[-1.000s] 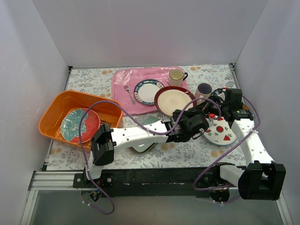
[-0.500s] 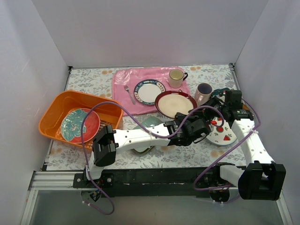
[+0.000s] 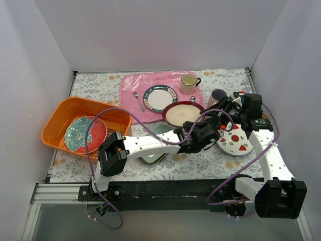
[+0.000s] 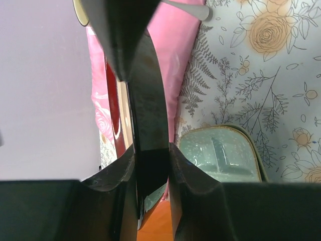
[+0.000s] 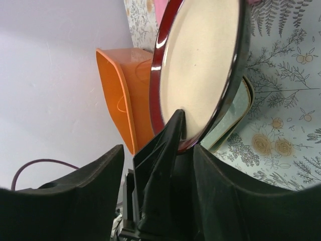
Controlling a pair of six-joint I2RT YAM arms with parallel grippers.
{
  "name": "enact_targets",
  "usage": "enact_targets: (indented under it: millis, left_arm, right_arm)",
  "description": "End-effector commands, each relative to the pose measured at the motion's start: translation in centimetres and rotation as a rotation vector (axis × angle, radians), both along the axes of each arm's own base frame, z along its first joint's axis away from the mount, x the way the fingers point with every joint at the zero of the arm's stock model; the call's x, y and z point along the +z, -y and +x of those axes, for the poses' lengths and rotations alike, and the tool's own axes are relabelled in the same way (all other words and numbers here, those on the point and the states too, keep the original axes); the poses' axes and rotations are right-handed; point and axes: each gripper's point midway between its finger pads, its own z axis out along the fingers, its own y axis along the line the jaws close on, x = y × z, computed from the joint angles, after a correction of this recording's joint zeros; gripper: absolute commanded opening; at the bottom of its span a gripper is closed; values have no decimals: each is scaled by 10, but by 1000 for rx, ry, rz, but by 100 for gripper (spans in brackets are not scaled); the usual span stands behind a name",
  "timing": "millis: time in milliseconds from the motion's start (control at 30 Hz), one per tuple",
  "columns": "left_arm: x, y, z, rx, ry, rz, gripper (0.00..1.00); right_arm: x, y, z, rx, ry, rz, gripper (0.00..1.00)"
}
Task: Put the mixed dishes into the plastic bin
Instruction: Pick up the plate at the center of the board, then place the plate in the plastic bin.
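The maroon-rimmed cream plate (image 3: 183, 114) hangs tilted above the table, and my left gripper (image 3: 194, 130) is shut on its near rim. In the left wrist view the dark rim (image 4: 146, 110) runs edge-on between the closed jaws of my left gripper (image 4: 150, 149). My right gripper (image 3: 223, 107) is open just right of the plate; its fingers (image 5: 100, 186) stand wide on either side of the plate (image 5: 200, 65) and of the left gripper's finger. The orange bin (image 3: 55, 120) holds the red plate with the teal flower (image 3: 85, 134). The strawberry plate (image 3: 234, 141) lies under the right arm. The pink mug (image 3: 217, 94) is partly hidden.
A pink mat (image 3: 135, 83) at the back carries a blue-rimmed white plate (image 3: 159, 98), a cream mug (image 3: 189, 83) and cutlery. The pale green tray (image 3: 153, 156) lies under the left arm, also in the wrist views (image 4: 220, 153) (image 5: 235, 120). Walls close in on three sides.
My right gripper has opened and let go of the maroon-rimmed plate, drawing back slightly. The left gripper keeps its hold, and the plate has shifted a little to the left.
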Motion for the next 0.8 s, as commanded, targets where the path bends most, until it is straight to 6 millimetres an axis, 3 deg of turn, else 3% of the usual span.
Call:
enact_targets:
  millis: [0, 367, 767]
  left_arm:
    - [76, -14, 9, 56, 135, -160, 0]
    - [104, -40, 13, 102, 201, -195, 0]
    - [114, -70, 10, 145, 220, -213, 0]
  right_arm:
    - [30, -4, 1, 44, 124, 15, 68]
    - [26, -5, -5, 94, 181, -7, 94]
    - [33, -1, -8, 148, 282, 4, 99]
